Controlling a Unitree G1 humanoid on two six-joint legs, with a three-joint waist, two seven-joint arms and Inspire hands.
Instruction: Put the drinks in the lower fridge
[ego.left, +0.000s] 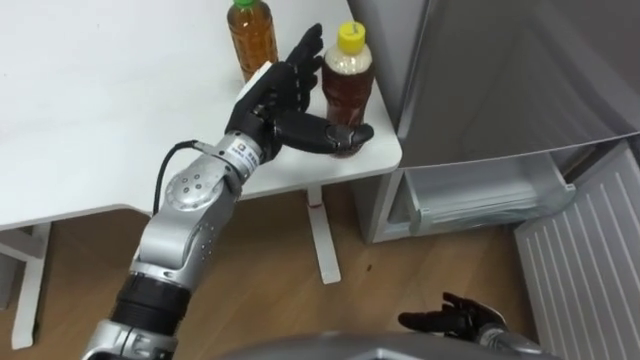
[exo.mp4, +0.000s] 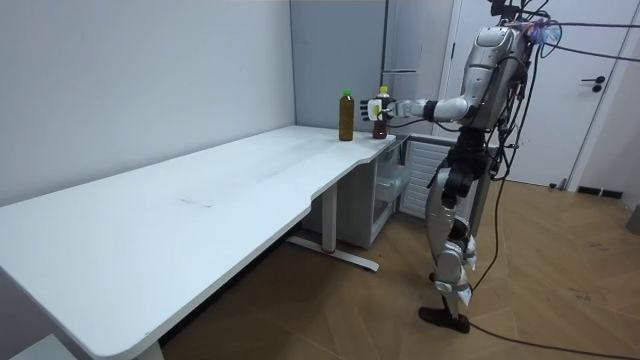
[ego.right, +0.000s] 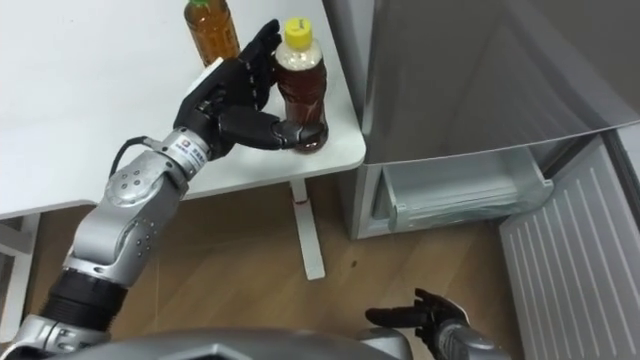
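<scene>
The white table fills the left eye view from 9 to 12 o'clock, and the grey fridge stands at 2 o'clock with its lower compartment open at 4 o'clock. At the table's corner stand a green-capped bottle and, at its 4 o'clock, a yellow-capped bottle. The left hand is open around the yellow-capped bottle, thumb stretched across its base, while the right hand hangs loose-fingered at 5 o'clock.

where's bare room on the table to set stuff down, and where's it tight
Bare: the wide stretch of table left of the green-capped bottle. The open lower drawer also looks bare. Crowded: the table corner beside the fridge, where both bottles stand and the left hand is open around the yellow-capped bottle.
</scene>
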